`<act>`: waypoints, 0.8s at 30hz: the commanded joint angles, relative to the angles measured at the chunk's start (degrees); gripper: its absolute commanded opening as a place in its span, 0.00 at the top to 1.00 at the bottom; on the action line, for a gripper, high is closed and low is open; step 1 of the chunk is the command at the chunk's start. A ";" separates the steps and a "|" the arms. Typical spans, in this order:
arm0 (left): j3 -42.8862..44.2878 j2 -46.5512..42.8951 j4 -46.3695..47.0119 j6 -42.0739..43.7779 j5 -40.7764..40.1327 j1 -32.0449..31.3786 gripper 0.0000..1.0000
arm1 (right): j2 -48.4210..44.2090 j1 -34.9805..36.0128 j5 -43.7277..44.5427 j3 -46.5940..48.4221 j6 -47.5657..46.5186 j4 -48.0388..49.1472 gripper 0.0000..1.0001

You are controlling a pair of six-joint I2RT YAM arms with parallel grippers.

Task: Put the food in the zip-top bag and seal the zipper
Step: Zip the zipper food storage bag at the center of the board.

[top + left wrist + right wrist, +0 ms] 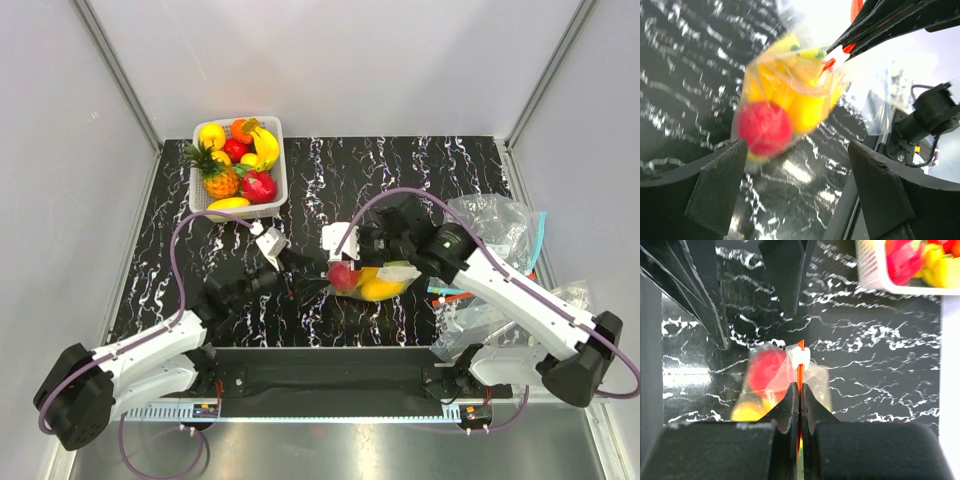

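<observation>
My left gripper (798,160) reaches out from the near edge toward the middle of the desk (400,170). Its fingers are spread wide with nothing between them. The bag (790,90) is just ahead of the tips, apart from them as far as I can judge, though the left wrist view is blurred.

My right gripper (799,395) comes in from the near right corner. Its fingers are pressed together on the zipper (800,371), pinching the orange-red strip edge-on. A small white slider (801,356) sits on the strip just beyond the fingertips.

The bag is at mid-desk, a little toward the right edge, held by its mouth. A red apple (343,277) and yellow fruit (380,288) show through the plastic. I judge the loading done, or nearly so, and the sealing step in hand. I cannot tell how much of the mouth is already shut.

The next move probably calls for the left fingers to close on the strip's free end or the bag's side to steady it. The right pinch could then run along the strip without dragging the whole bag.

Further out, spare bags (490,225) are heaped against the right edge. A basket (281,175) of other fruit stands in the far left corner.
</observation>
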 commanded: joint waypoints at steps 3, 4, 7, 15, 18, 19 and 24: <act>0.67 1.76 15.17 3.77 3.16 0.01 0.14 | -4.86 0.44 -2.37 -0.64 3.52 5.06 1.00; 0.67 2.11 16.65 3.77 2.46 0.01 0.15 | -5.29 0.44 -2.28 -0.73 4.31 5.15 1.00; 0.67 2.99 20.34 6.13 8.15 -0.08 0.16 | -5.56 0.44 -2.37 -0.82 5.98 5.06 1.00; -1.45 2.82 28.35 5.18 9.91 -0.08 0.23 | -7.93 0.44 -6.05 -2.75 9.15 6.11 1.00; -0.57 4.22 28.88 5.26 12.11 -0.08 0.32 | -8.90 0.44 -6.76 -3.72 9.59 6.73 1.00; -0.13 4.83 29.06 5.61 12.47 0.01 0.34 | -9.16 0.44 -7.11 -3.81 9.68 6.82 1.00; 0.05 6.42 31.96 6.32 13.87 -0.08 0.39 | -10.04 0.44 -8.43 -3.98 9.85 6.91 1.00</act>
